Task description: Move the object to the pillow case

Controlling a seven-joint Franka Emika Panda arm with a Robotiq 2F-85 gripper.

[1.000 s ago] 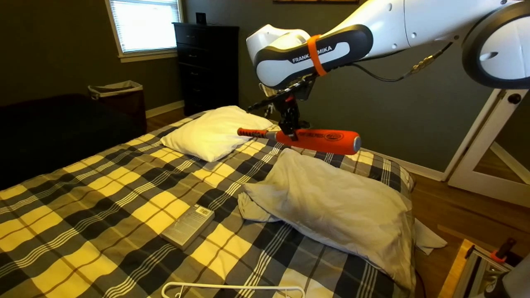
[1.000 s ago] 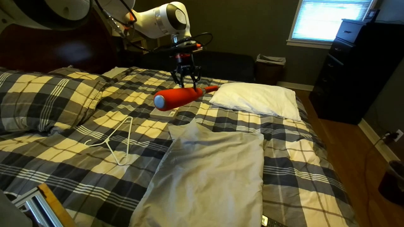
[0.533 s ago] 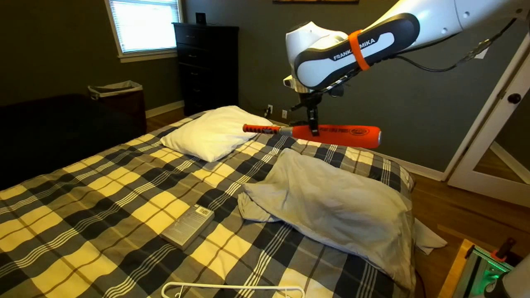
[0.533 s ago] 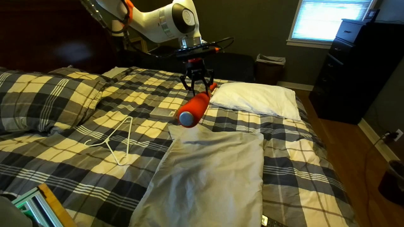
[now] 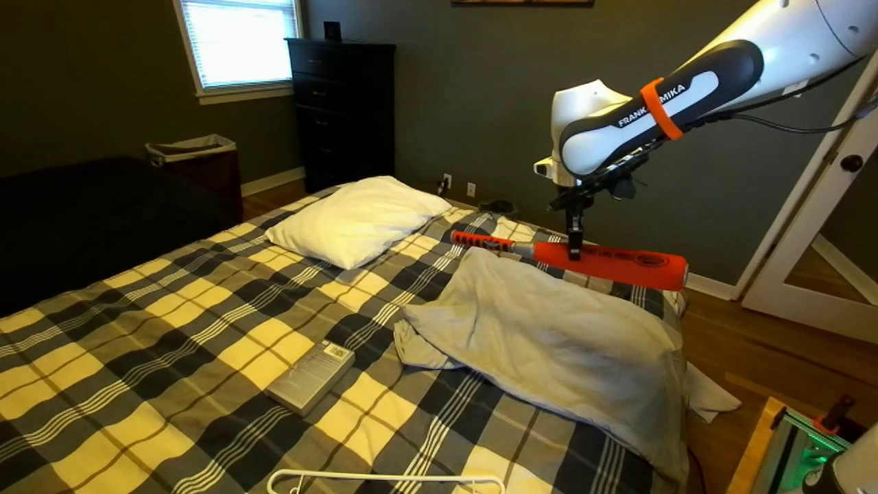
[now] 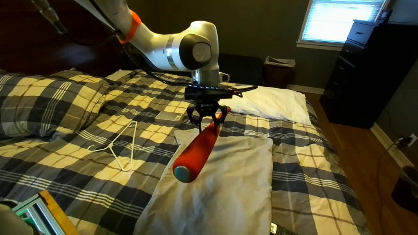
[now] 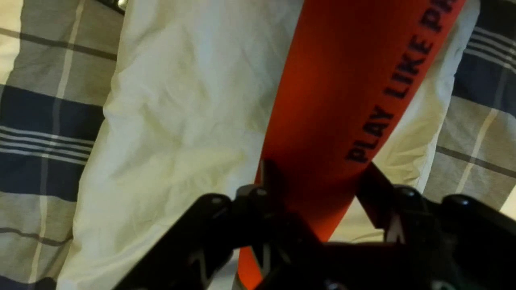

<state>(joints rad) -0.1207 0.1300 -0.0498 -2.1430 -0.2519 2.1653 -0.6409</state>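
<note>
The object is an orange-red bat (image 5: 621,266) with a thick barrel and a thin dark-wrapped handle. It also shows in an exterior view (image 6: 196,153) and in the wrist view (image 7: 342,88). My gripper (image 6: 208,129) is shut on the bat's barrel near the handle, and its fingers also show in the wrist view (image 7: 314,177). The bat is roughly level above the wrinkled beige-grey pillow case (image 5: 549,343), which lies spread on the bed. The pillow case (image 6: 225,199) is under the bat in both exterior views. The exact gap between them cannot be told.
A plump white pillow (image 5: 357,219) lies beyond the pillow case. A grey book-like box (image 5: 312,377) and a white hanger (image 6: 112,143) lie on the plaid bedspread (image 5: 171,370). A remote (image 6: 281,229) is beside the pillow case. A wood-edged metal frame (image 6: 49,212) stands at the bed's side.
My gripper has carried the bat sideways from near the white pillow to over the pillow case and has come lower. The bat has turned. The bed items have not moved.
</note>
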